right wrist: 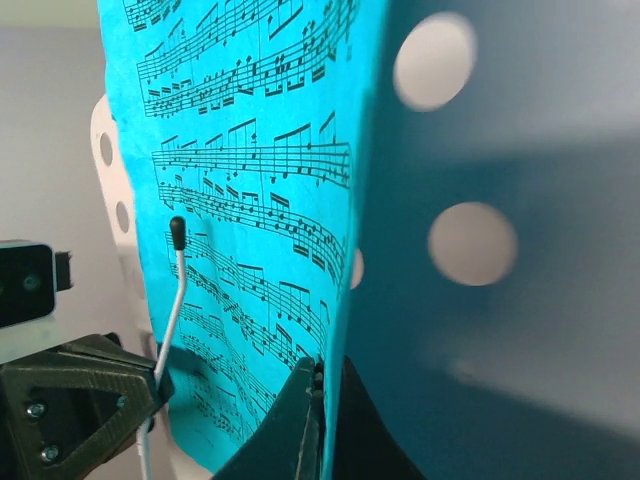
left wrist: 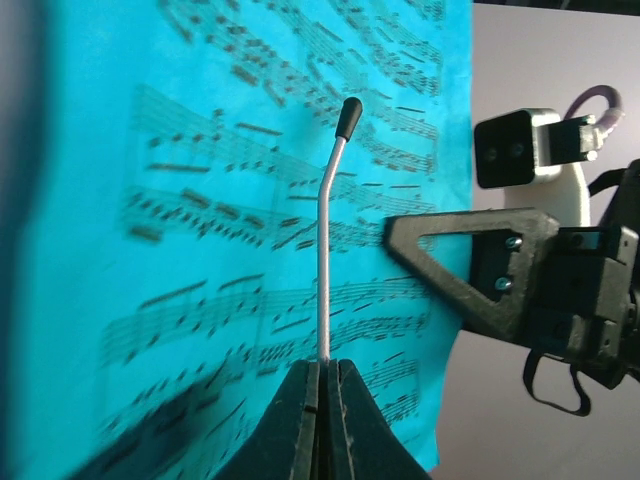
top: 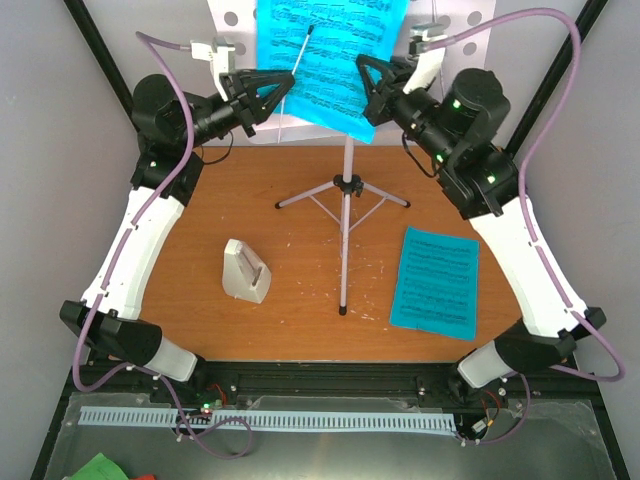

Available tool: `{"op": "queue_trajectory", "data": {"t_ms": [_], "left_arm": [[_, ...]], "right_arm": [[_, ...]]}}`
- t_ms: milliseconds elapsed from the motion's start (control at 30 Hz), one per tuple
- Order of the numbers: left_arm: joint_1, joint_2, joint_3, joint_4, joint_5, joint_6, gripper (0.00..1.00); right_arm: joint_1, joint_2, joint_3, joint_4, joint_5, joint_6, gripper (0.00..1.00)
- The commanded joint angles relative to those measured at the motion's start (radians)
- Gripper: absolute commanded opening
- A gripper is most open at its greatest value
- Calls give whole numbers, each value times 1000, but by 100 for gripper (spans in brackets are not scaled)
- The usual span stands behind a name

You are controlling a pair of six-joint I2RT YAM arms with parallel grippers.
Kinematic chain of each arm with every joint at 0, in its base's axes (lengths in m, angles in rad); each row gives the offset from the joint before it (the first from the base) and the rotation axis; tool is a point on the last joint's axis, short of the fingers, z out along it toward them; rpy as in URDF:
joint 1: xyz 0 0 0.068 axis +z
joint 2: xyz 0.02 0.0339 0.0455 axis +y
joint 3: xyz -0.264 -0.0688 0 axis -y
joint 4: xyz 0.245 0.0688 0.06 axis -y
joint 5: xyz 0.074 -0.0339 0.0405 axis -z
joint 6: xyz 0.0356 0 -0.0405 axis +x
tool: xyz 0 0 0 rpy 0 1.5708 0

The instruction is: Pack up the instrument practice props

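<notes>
1. Left gripper point(top: 285, 88), in the top view, is raised at the back of the table point(top: 300, 340) with its jaws clenched on the thin retaining wire point(top: 300, 55) that slants across the cyan page point(top: 330, 60). That page lies against the perforated tray point(top: 225, 15) of the pale lilac music stand point(top: 346, 185). The right gripper point(top: 368, 80) meets the same page at its right edge. The stand is upright at the middle back of the table on its three spread legs
2. Also from above, the white metronome point(top: 245, 272) sits on the table left of the stand's near leg. A second cyan page point(top: 436, 278) lies flat to that leg's right (well apart from the metronome)
3. From the left wrist, both dark fingers are pressed together on the lower end of the wire, with no gap showing. The wire rises in front of the printed music, bends slightly and ends in a black tip point(left wrist: 349, 118). The right gripper reaches in from the right, one finger point(left wrist: 470, 270) overlapping the page's edge
4. From the right wrist, the fingers are squeezed shut on the page's right edge. The tray fills the right of the view, dark and blurred, with round holes. The left gripper sits low on the left, holding the wire upright
</notes>
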Motion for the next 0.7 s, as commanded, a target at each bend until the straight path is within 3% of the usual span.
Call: {"op": "queue_trajectory", "data": {"t_ms": [0, 167, 300, 600, 667], "left_arm": [[-8, -54, -21, 86, 28, -25, 0], [-8, -70, -48, 104, -21, -53, 0], [-8, -73, -55, 96, -69, -75, 0], [-8, -42, -30, 50, -128, -122, 0], [-8, -43, -35, 54, -135, -126, 6]], "right_arm": [[3, -126, -81, 72, 136, -73, 3], [3, -321, -249, 142, 371, -184, 3], [3, -475, -384, 211, 428, -214, 3], [3, -606, -440, 137, 170, -153, 3], [3, -619, -435, 106, 96, -133, 3]]}}
